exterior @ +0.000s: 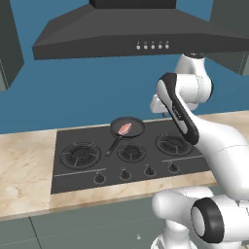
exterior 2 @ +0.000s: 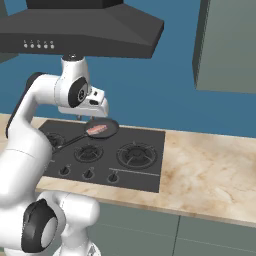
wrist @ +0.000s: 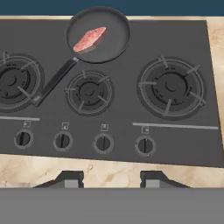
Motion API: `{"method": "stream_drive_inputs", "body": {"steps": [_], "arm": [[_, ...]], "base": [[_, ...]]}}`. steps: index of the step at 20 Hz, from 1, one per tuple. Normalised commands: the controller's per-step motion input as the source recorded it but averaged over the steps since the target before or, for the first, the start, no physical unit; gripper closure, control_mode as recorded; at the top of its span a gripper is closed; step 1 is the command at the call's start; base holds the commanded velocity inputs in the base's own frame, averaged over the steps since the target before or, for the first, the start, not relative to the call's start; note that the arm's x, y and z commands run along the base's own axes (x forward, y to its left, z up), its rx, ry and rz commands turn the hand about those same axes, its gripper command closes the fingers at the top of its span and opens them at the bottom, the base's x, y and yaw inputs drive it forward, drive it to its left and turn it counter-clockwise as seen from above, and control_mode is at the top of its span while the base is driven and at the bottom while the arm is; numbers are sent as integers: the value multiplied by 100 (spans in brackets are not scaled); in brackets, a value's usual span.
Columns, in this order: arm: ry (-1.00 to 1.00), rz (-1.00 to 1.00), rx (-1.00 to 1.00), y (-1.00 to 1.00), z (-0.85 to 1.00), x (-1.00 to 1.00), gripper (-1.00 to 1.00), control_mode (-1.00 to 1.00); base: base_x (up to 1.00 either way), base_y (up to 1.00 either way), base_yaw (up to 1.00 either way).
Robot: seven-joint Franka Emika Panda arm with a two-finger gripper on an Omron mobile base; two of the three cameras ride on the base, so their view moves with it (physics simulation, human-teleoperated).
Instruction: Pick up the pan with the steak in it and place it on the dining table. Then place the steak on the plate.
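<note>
the round shallow black frying pan (exterior: 128,128) sits at the back of the black glass stovetop (exterior: 73,170), behind the small middle burner (wrist: 89,92). its rim is low and its inside is matte and dark. a long thin black handle (wrist: 54,82) runs from the pan toward the front, slanting to the large left burner (wrist: 15,81), and its end lies just beside that burner's grate. in the pan lies the small flat pinkish-red steak (wrist: 89,39), an oblong slab that rests a little off the pan's middle, on the side toward the handle, paler along one edge and far smaller than the pan.

the stovetop is set into a beige marbled surface (exterior 2: 210,175), with a row of four round knobs (wrist: 103,143) along its front edge and a large right burner (wrist: 170,87) well apart from the pan. a dark grey range hood (exterior: 136,34) hangs above against a blue wall.

the white arm's gripper (wrist: 112,178) hovers above the stovetop's front edge, apart from the pan and handle. its two dark fingertips (wrist: 70,178) stand with a clear gap between them, partly spread, and nothing is between them.
</note>
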Motion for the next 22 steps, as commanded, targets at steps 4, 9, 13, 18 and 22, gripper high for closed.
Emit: {"method": "stream_drive_inputs", "body": {"steps": [4, 9, 13, 18, 22], "arm": [[-7, 0, 0, 7, 0, -25, -100, -100], [-14, 0, 0, 21, -2, -53, -100, -100], [-10, 0, 0, 32, -11, -30, -100, -100], [-2, -5, 0, 45, -24, 11, -100, -100], [0, -8, 0, 49, -31, 35, -100, -100]], "base": [[0, 0, 0], [0, 0, 0], [0, 0, 0], [0, 0, 0], [0, 0, 0]]}}
